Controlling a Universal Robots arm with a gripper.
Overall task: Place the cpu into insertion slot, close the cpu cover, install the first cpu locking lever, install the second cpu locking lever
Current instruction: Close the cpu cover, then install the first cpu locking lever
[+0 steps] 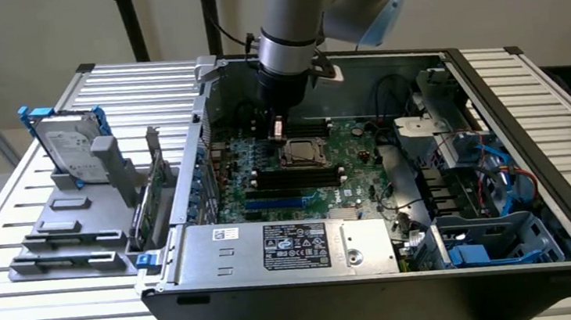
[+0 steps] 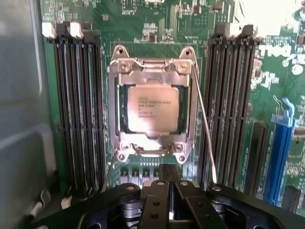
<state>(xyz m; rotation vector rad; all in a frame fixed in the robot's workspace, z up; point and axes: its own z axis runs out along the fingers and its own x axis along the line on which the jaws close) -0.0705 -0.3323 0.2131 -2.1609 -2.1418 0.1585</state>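
Observation:
The cpu point(image 2: 152, 109), a pale square chip with printed text, lies flat in the insertion slot point(image 2: 116, 112). The silvery cpu cover point(image 2: 151, 69) is down over it, framing the chip in its window. One thin wire locking lever point(image 2: 204, 119) slants away from the cover's side, its end free near the memory slots. A short piece of the other lever point(image 2: 110, 168) shows at the opposite corner. My gripper point(image 2: 169, 175) is shut with nothing between its fingers, just off the socket's near edge. In the exterior view the gripper point(image 1: 279, 127) hangs inside the case just above the socket point(image 1: 303, 152).
Long black memory slots point(image 2: 76, 109) flank the socket on both sides. A blue connector point(image 2: 279, 148) stands beyond them. The grey power supply box point(image 1: 284, 246) fills the case's near side, cables and a blue drive cage point(image 1: 493, 238) sit at the exterior view's right, a hard drive point(image 1: 70, 149) outside at its left.

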